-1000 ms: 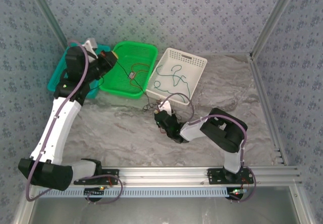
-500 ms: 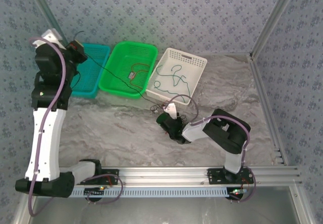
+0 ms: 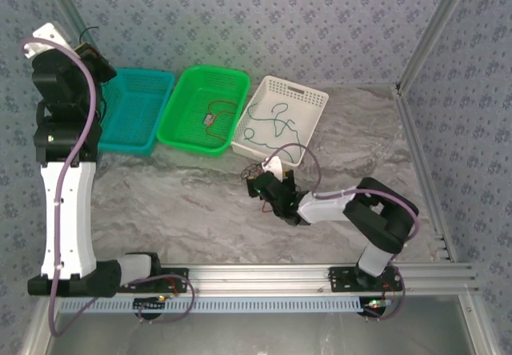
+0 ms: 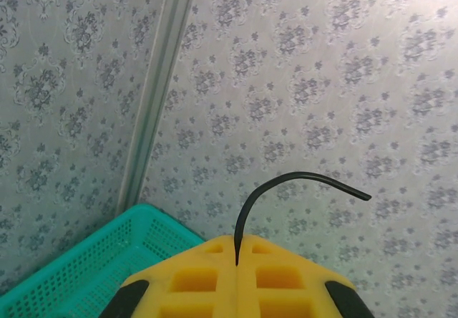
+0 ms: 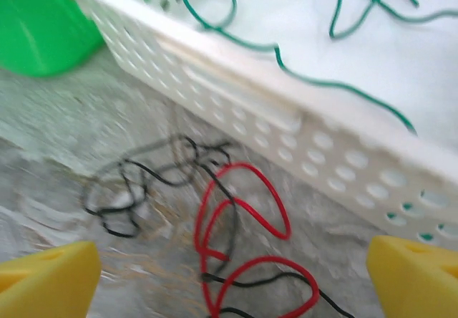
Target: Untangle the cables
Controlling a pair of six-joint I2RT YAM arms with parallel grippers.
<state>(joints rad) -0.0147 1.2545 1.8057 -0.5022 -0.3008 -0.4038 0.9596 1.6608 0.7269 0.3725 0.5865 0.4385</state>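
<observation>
Camera overhead: my left gripper (image 3: 90,53) is raised high at the tabletop's (image 3: 176,203) far-left corner, near the teal basket (image 3: 136,113); my right gripper (image 3: 260,183) sits low by the white basket's (image 3: 298,91) near corner. Left wrist: fingers (image 4: 193,282) pressed together, pinching a black cable (image 4: 300,178). Right wrist: fingers (image 5: 43,275) spread wide above a red-and-black tangle of cables (image 5: 209,225) lying on the tabletop just beside the white basket, which holds a green cable (image 5: 315,82).

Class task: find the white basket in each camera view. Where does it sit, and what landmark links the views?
Top external: white basket, back centre, right of the green basket.
Right wrist: white basket runs diagonally across the top.
Shared landmark: the green cable lying inside it.
</observation>
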